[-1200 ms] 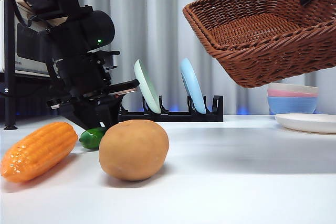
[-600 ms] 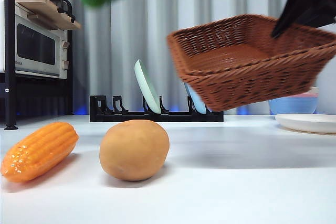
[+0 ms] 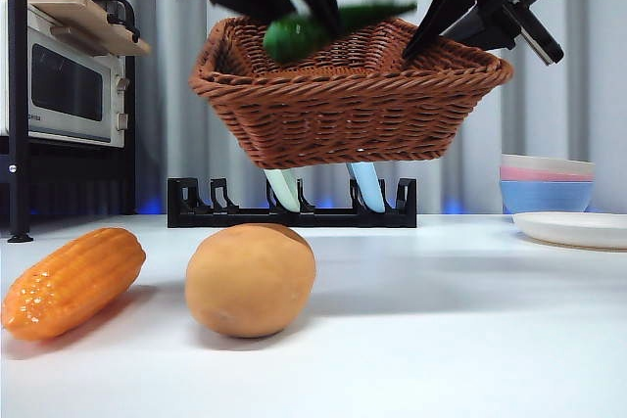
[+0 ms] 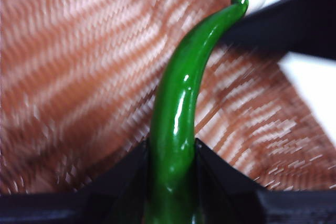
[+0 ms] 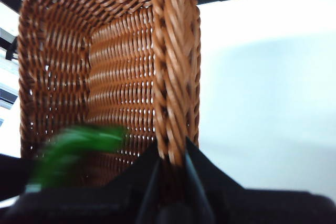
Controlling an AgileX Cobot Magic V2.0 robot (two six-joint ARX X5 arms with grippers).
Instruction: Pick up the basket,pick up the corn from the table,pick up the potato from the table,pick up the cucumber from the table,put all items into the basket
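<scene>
- Above the middle of the worktop, the basket (image 3: pixel 348 95) now hangs in the air, having swung across from the right side within the last second; my right gripper (image 5: pixel 170 169) pinches its braided rim between both jaws.
- My left gripper (image 4: pixel 170 182) has left the table near the left edge, where it was bent low a second ago, and now holds the cucumber (image 4: pixel 181 114) clamped between its jaws, right over the wicker floor of the basket.
- Seen from the front, the cucumber (image 3: pixel 313 31) sits at the level of the rim, partly inside it; I cannot tell whether it touches the weave.
- Down on the table, the corn (image 3: pixel 73 281) lies near the left edge and the potato (image 3: pixel 250 279) just beside it, closer to the middle; neither has shifted.
- I judge the cucumber is about ready to be let go, which would leave corn and potato to fetch.
</scene>
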